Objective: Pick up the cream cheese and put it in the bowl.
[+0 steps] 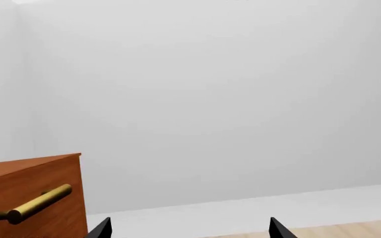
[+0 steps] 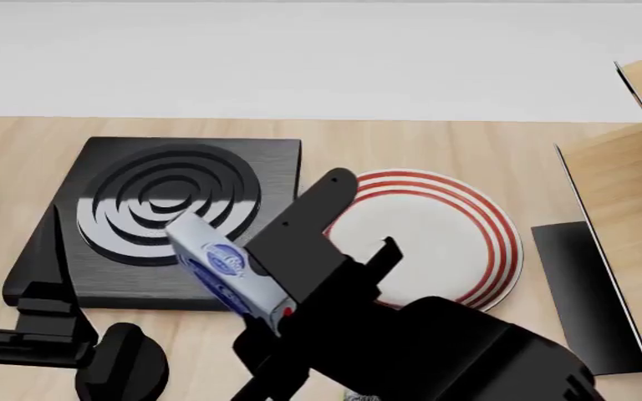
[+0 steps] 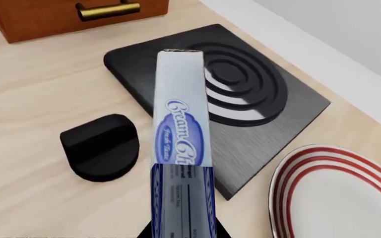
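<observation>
One cream cheese gripped, one plate

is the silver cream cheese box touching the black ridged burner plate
Apart. In the head view the silver cream cheese box is held tilted in the right gripper, lifted above the black ridged burner plate.

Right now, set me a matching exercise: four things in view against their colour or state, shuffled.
Things:
1. silver-grey cream cheese box with blue oval logo
2. round white plate
3. square black stove plate with concentric rings
4. brown wooden drawer front

Descriptions:
A. red stripes around the rim
B. carries a brass handle
C. held above the table in the right end effector
D. lies flat beside the plate

Pairs: 1-C, 2-A, 3-D, 4-B
</observation>
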Controlling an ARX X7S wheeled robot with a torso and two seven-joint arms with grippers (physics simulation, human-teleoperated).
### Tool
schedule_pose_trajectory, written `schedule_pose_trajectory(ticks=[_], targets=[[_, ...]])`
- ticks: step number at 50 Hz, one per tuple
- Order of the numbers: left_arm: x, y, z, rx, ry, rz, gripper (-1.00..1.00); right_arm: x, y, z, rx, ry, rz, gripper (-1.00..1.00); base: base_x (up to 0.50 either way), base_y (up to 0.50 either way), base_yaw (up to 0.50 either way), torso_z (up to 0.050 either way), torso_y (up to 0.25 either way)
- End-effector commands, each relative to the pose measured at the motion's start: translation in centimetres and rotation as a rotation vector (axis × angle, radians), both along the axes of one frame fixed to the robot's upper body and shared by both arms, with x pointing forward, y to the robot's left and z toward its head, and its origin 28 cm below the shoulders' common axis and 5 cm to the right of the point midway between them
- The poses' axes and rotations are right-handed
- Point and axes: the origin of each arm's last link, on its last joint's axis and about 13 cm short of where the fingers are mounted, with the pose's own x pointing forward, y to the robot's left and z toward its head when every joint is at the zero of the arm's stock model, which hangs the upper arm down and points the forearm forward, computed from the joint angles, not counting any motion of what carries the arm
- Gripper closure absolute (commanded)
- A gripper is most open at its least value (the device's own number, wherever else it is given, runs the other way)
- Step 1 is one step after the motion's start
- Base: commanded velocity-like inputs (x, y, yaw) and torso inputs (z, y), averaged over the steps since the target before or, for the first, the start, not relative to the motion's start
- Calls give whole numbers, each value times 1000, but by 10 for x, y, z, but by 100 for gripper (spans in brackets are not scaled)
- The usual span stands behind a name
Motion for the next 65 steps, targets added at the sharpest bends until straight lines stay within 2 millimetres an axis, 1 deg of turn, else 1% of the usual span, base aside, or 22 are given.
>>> schedule_pose_trajectory(ticks=[1, 21, 32, 33, 53, 56, 57, 59, 65], targets=[[0, 1, 0, -5, -3, -2, -100, -1, -5, 5, -6, -28, -21, 100, 0, 0, 0, 0, 0], [0, 1, 0, -7, -4, -2, -100, -6, -13, 11, -16, -38, -48, 100, 0, 0, 0, 0, 1], [1, 1, 0, -8, -3, -5, -100, -11, -22, 15, -22, -40, -79, 100, 0, 0, 0, 0, 0], [2, 1, 0, -11, 0, -7, -100, -15, -27, 19, -22, -46, -98, 100, 0, 0, 0, 0, 0], [4, 2, -1, -11, 1, -8, -100, -26, -42, 29, -43, -57, -159, 100, 0, 0, 0, 1, 0], [4, 2, -1, -12, 2, -8, -100, -28, -44, 25, -43, -57, -167, 100, 0, 0, 0, 0, 0], [4, 2, 0, -11, 1, -9, -100, -28, -45, 30, -45, -58, -171, 100, 0, 0, 0, 0, 0], [4, 2, -1, -10, 1, -7, -100, -29, -46, 26, -45, -60, -177, 100, 0, 0, 0, 0, 0], [4, 2, -1, -12, 1, -7, -100, -31, -49, 26, -54, -62, -190, 100, 0, 0, 0, 0, 2]])
